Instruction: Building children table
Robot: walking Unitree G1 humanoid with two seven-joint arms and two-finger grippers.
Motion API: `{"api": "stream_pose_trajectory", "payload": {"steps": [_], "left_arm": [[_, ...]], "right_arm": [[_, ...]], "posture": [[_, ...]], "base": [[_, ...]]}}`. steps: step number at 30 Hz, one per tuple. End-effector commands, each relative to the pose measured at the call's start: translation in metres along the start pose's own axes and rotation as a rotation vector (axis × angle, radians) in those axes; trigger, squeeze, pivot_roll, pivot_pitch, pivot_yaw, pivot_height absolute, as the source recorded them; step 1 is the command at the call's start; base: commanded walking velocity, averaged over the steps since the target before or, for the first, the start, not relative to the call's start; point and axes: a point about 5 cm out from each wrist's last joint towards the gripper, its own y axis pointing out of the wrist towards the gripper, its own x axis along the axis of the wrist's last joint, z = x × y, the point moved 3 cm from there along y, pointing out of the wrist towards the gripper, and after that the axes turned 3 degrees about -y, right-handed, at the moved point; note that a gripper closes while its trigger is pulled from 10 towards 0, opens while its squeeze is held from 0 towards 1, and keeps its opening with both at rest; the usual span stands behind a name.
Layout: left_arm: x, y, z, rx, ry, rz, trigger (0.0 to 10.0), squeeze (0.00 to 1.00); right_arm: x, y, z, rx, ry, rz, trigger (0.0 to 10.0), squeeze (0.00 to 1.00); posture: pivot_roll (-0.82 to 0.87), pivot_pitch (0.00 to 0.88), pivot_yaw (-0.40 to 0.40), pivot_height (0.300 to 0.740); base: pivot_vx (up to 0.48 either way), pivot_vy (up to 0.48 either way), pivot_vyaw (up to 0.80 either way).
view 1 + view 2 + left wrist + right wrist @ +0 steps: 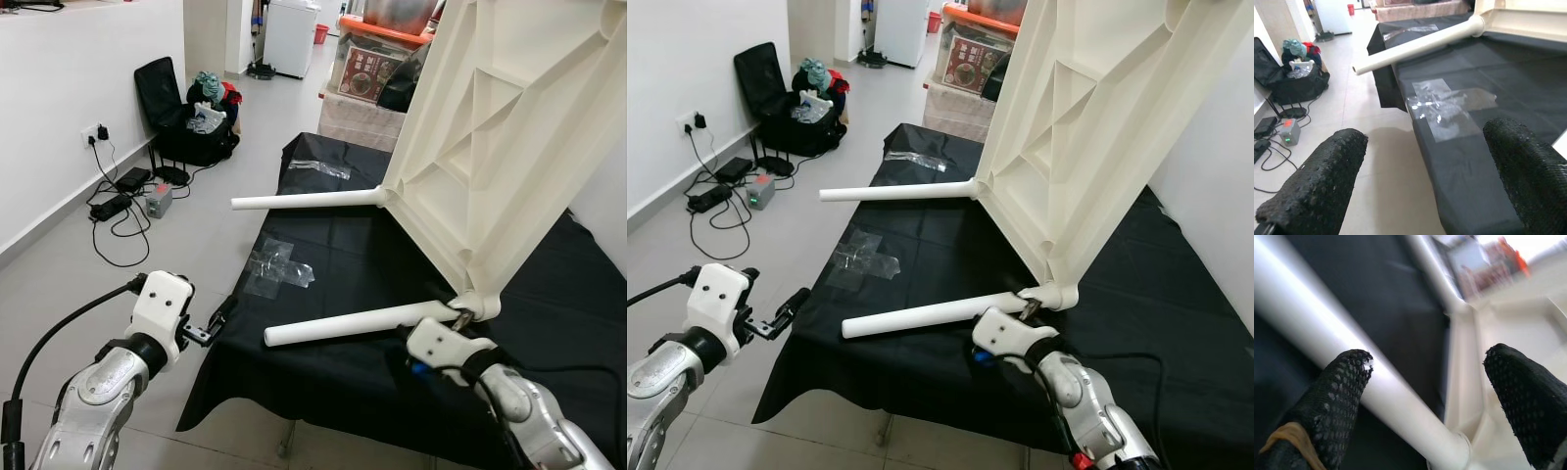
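Closest to my head camera, my two silver arms are reaching forward at the bottom of the view. My right gripper is sitting at the near corner of the cream plastic children's tabletop, its two black mesh fingers spread wide on either side of the nearer white cylindrical table leg, just short of the socket where that leg plugs in. I can't tell whether either pad is actually touching the tube.

That tabletop is standing tilted on its edge on the black cloth-covered work surface, ribbed underside facing me, its top running out of view above. Two legs are sticking out sideways from its lower corners toward my left: the nearer one low over the cloth, and the farther white leg higher up, its free end hanging out over the floor.

My left gripper is hovering off the cloth's left edge, over the pale tiled floor, fingers wide apart and holding nothing. Between the two legs, crossed strips of clear tape are stuck flat on the cloth.

Further off, an open black suitcase is sitting against the white wall, with a tangle of black cables and chargers beside it.
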Motion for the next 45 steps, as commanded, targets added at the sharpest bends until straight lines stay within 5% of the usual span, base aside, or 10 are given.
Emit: {"api": "stream_pose_trajectory", "payload": {"steps": [1, 5, 6, 8, 9, 11, 12, 15, 27, 45], "left_arm": [[0.0, 0.005, -0.005, -0.007, -0.009, -0.01, 10.0, 0.0], [0.002, 0.007, -0.002, 0.007, -0.013, -0.02, 10.0, 0.0], [0.002, 0.007, -0.002, 0.007, -0.013, -0.02, 10.0, 0.0], [0.003, 0.008, 0.002, 0.026, -0.016, -0.027, 10.0, 0.0], [0.003, 0.009, 0.002, 0.03, -0.017, -0.03, 10.0, 0.0], [0.003, 0.009, 0.002, 0.03, -0.017, -0.03, 10.0, 0.0], [0.004, 0.01, 0.001, 0.029, -0.02, -0.036, 10.0, 0.0], [0.004, 0.012, 0.001, 0.03, -0.022, -0.041, 10.0, 0.0], [0.003, 0.012, -0.005, 0.024, -0.031, -0.049, 10.0, 0.0], [0.007, 0.021, -0.009, 0.021, -0.036, -0.075, 10.0, 0.0]], "right_arm": [[-0.001, 0.0, -0.013, -0.09, 0.149, 0.038, 10.0, 1.0], [0.002, 0.001, -0.013, -0.168, 0.395, 0.068, 10.0, 0.98], [0.002, 0.001, -0.013, -0.168, 0.395, 0.068, 10.0, 0.98], [0.004, -0.001, -0.007, -0.198, 0.573, 0.082, 10.0, 0.89], [0.005, -0.002, -0.003, -0.201, 0.633, 0.096, 10.0, 0.68], [0.005, -0.002, -0.003, -0.201, 0.633, 0.096, 10.0, 0.68], [0.008, -0.002, 0.001, -0.207, 0.741, 0.114, 10.0, 0.0], [0.02, -0.002, 0.0, -0.236, 0.89, 0.097, 10.0, 0.0], [0.062, -0.005, -0.027, -0.265, 0.76, -0.087, 10.0, 0.0], [0.074, -0.003, -0.038, -0.244, 0.828, -0.111, 10.0, 0.0]], "posture": [[0.06, 0.0, -0.162, 0.74], [0.06, 0.0, -0.161, 0.74], [0.06, 0.0, -0.161, 0.74], [0.06, 0.0, -0.159, 0.74], [0.06, 0.0, -0.155, 0.74], [0.06, 0.0, -0.155, 0.74], [0.06, 0.0, -0.154, 0.74], [0.06, 0.0, -0.149, 0.74], [0.06, 0.0, -0.143, 0.74], [0.06, 0.0, -0.129, 0.74]], "base": [[0.0, 0.0, 0.0], [0.0, 0.0, 0.0], [0.0, 0.0, 0.0], [0.0, 0.0, 0.0], [0.0, 0.0, 0.0], [0.0, 0.0, 0.0], [0.0, 0.0, 0.0], [0.0, 0.0, 0.0], [0.0, 0.0, 0.0], [0.0, -0.388, 0.0]]}}
